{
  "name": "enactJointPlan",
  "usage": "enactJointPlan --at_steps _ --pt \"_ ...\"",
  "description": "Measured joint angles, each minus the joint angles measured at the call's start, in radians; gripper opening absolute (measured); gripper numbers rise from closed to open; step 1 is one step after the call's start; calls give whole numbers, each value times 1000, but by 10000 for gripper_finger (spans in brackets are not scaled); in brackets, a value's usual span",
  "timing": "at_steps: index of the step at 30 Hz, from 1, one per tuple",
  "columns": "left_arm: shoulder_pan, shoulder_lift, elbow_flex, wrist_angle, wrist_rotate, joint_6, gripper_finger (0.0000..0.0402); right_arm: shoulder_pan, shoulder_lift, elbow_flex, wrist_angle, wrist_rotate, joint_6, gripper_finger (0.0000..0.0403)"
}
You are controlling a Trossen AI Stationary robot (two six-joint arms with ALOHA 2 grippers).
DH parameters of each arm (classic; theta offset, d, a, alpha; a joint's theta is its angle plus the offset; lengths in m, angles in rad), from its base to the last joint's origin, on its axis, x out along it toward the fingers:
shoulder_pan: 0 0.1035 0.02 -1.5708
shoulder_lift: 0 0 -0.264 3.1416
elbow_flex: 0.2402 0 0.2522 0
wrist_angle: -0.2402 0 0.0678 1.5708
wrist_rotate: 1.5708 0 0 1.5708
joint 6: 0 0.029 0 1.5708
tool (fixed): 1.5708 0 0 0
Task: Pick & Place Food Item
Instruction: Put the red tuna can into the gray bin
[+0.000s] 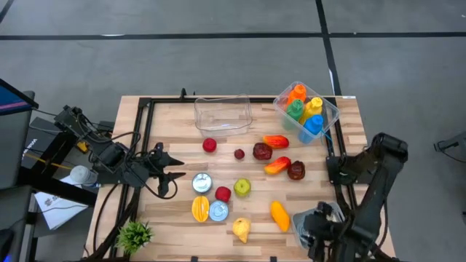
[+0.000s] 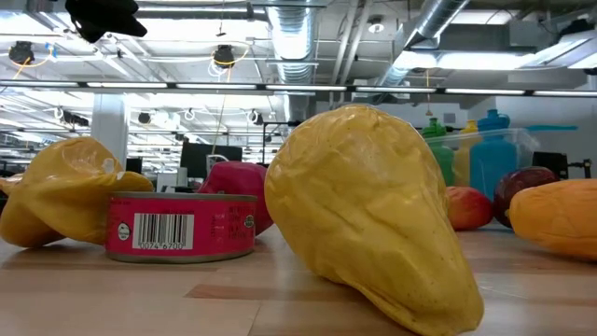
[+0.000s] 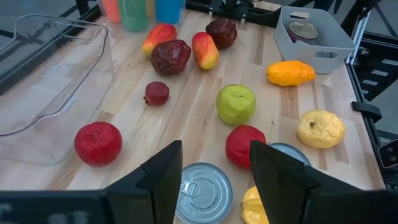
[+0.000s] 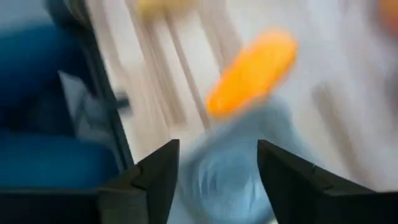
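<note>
The right pincer (image 4: 214, 165) hangs spread over the grey bin (image 1: 314, 220) at the table's near right corner, nothing pinched — a can (image 3: 303, 29) lies inside. The orange food (image 1: 279, 214) sits just beside; a careless swing could knock it. The left pincer (image 3: 214, 171) waits spread near the left edge.

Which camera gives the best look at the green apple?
The left wrist view: the green apple sits unblocked mid-table, its dimpled top clear. The high view shows it small from above, beside a red fruit. In the low view I can't make it out behind the nearer foods; the right wrist view is blurred and misses it.
</note>
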Motion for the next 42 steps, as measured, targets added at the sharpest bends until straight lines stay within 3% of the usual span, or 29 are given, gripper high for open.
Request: enactJointPlan --at_steps 5,9,13,17,20,23,34,42 --pt "0 0 0 0 0 0 176 -109 -60 8 155 177 -404 216" --pt "0 0 0 0 3 -1 176 -242 -34 9 352 187 -775 216" --pt "0 0 0 0 6 -1 176 -379 52 7 598 83 -1069 221" --pt "0 0 0 0 6 -1 176 -486 159 8 850 -109 -1257 223" --pt "0 0 0 0 22 -2 176 -540 244 7 997 -240 -1332 223" --pt "0 0 0 0 47 -3 176 -574 327 7 1083 -296 -1360 223" --pt "0 0 0 0 58 -9 176 -597 533 39 1195 -317 -1439 206" --pt "0 0 0 5 57 -9 176 -603 557 102 1056 -315 -1461 187"
